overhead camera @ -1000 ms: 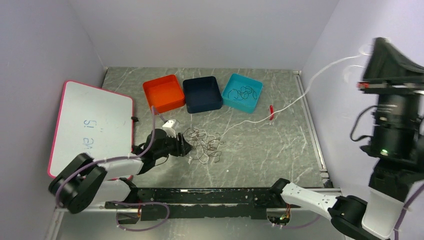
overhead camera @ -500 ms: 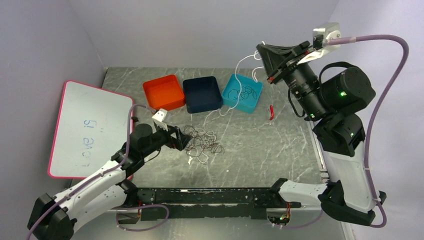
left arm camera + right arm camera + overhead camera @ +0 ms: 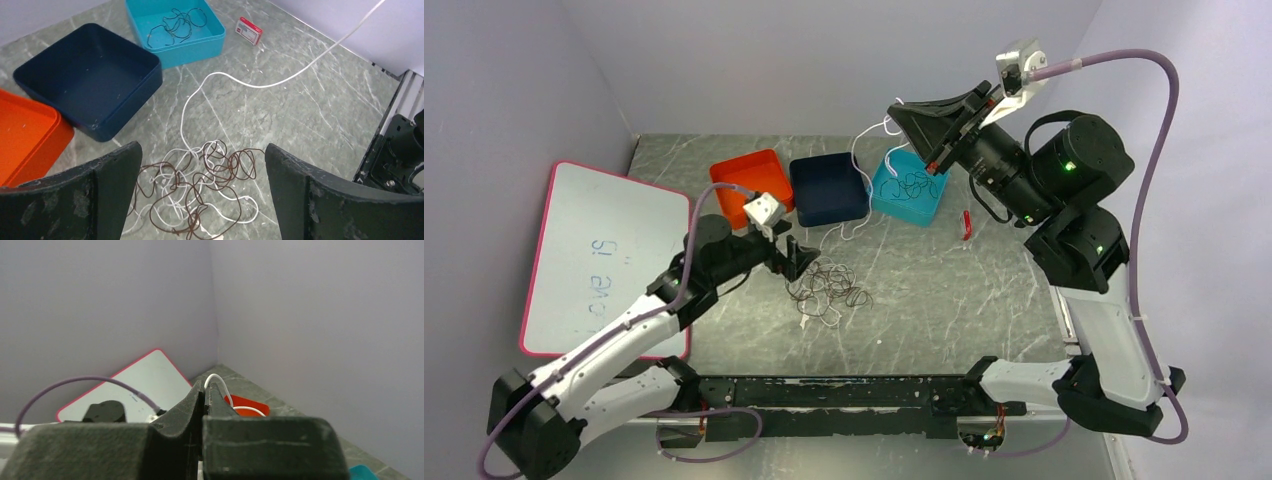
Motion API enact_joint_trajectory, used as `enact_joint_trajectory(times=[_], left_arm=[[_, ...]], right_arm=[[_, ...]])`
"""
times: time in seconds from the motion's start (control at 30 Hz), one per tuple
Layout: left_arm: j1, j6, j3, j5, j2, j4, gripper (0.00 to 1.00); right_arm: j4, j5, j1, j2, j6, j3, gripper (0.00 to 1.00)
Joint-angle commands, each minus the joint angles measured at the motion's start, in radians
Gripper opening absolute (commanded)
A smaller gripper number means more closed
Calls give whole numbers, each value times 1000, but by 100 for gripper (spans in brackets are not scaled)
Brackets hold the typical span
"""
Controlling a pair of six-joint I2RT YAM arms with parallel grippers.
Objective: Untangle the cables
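Top cam: high behind the arm bases, looking down on whole table point(image 3: 984, 290). Left wrist cam: close, tilted down at cable tangle point(image 3: 215, 165), teal bin point(image 3: 192, 50); top sees those 2 too. Right wrist cam: up high, facing whiteboard point(image 3: 150, 375) corner.

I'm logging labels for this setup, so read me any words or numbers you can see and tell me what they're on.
Whiteboard: two lines of blue handwriting, too blurred to read.
Small red tag: print on its white label, too small to read.
No other text shows.
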State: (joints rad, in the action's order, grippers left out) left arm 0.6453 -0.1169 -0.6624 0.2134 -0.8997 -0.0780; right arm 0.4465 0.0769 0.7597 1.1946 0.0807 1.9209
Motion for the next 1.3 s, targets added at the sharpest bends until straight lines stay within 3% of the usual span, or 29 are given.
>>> enact_joint_trajectory(times=[0.0,0.43,0.5,0.7,0.83,0.9,1.27], left_arm=[[1,96,-58,134,-107,-62,97],[0,79,-85,250,-401,-272,93],[0,78,-91,259,-438,-278,87],[-2,14,-75,195,-498,-307,54],[-5,-21,-62,208,-513,-349,20],[-6,-30,-70,224,-519,-350,10],[-35,-14,-145,183,-344,-209,7]], right_arm=[[-16,67,4,-14,30,12,0],[-33,85,4,-37,49,16,0],[-39,83,4,-46,53,8,0],[-43,63,4,-64,58,-14,0],[-85,57,5,-97,88,-84,0],[-99,51,4,-113,99,-117,0],[2,-140,4,-164,93,-412,0]])
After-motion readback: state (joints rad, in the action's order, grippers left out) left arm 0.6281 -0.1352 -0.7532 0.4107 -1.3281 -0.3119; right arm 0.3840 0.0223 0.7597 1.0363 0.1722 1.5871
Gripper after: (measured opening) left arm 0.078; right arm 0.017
